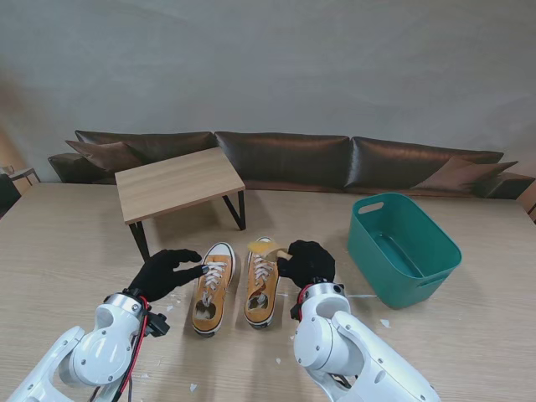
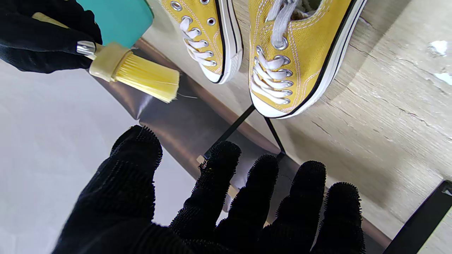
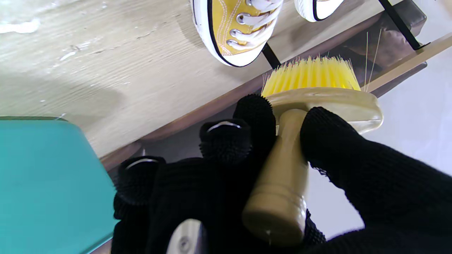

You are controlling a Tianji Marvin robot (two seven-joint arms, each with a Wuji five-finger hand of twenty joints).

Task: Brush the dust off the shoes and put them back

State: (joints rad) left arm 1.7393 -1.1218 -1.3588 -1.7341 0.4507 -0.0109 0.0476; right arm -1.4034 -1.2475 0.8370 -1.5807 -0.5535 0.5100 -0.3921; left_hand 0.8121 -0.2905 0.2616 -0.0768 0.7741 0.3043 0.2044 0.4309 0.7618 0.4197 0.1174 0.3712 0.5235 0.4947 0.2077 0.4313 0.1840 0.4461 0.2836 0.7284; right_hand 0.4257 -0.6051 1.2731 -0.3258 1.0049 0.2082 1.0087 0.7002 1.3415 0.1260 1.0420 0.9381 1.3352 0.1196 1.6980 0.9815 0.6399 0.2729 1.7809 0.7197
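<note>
Two yellow canvas sneakers with white laces stand side by side on the table, the left shoe (image 1: 213, 287) (image 2: 293, 67) and the right shoe (image 1: 262, 283) (image 2: 208, 38) (image 3: 236, 31). My right hand (image 1: 306, 262) (image 3: 247, 183), in a black glove, is shut on the wooden handle of a brush with yellow bristles (image 1: 270, 249) (image 2: 137, 72) (image 3: 303, 116), held over the toe of the right shoe. My left hand (image 1: 161, 273) (image 2: 219, 201) hovers open beside the left shoe's outer side, fingers spread, holding nothing.
A teal plastic bin (image 1: 400, 248) stands to the right of the shoes. A small wooden side table with black legs (image 1: 177, 184) sits farther from me on the left. White scraps (image 1: 383, 322) lie scattered on the tabletop. A dark sofa (image 1: 293, 159) runs behind.
</note>
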